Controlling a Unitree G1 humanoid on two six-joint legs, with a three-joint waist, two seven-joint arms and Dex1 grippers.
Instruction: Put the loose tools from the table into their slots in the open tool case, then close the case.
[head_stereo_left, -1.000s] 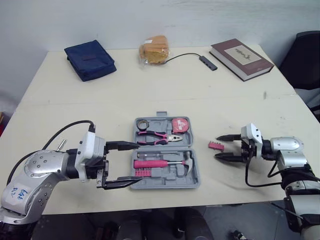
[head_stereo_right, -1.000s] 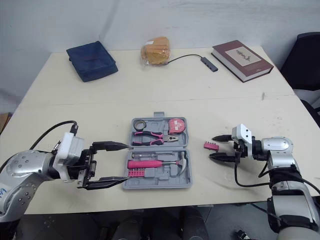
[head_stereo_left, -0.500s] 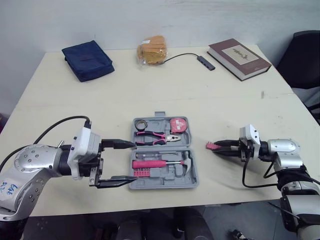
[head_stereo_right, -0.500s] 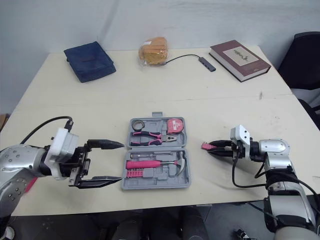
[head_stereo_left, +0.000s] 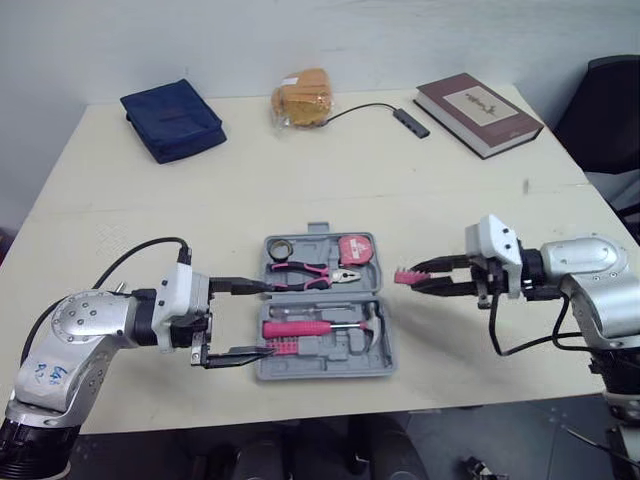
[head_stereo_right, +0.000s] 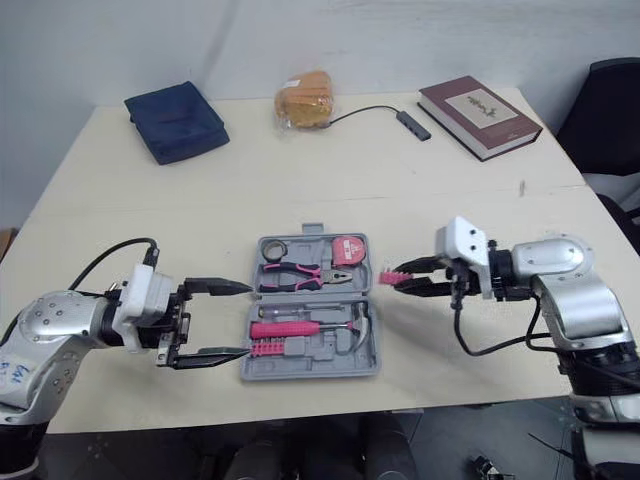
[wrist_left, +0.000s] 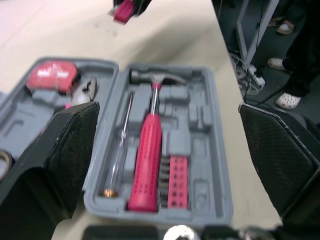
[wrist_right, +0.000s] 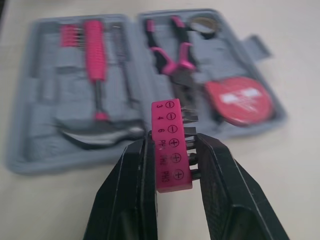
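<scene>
Here, in the head views, the open grey tool case lies flat on the near middle of the table. Its far half holds a roll of tape, pink-handled pliers and a tape measure. Its near half holds a pink-handled hammer and a pink bit strip. The left gripper sits at the case's left edge, its jaws spread wide across the near half and gripping nothing. The right gripper reaches in from the right, jaws clamped on a pink bit holder, which sits just off the case's right edge beside the tape measure. At the far edge of the table, well apart from the case, are a navy pouch, a bagged bun, a cable hub and a book. In the left wrist view, the two black fingers stand far apart on either side of the case's hammer half. The bit holder shows beyond the case. In the right wrist view, the bit holder is pinched upright between the fingers, its bits pointing sideways. The open case lies beyond it.
</scene>
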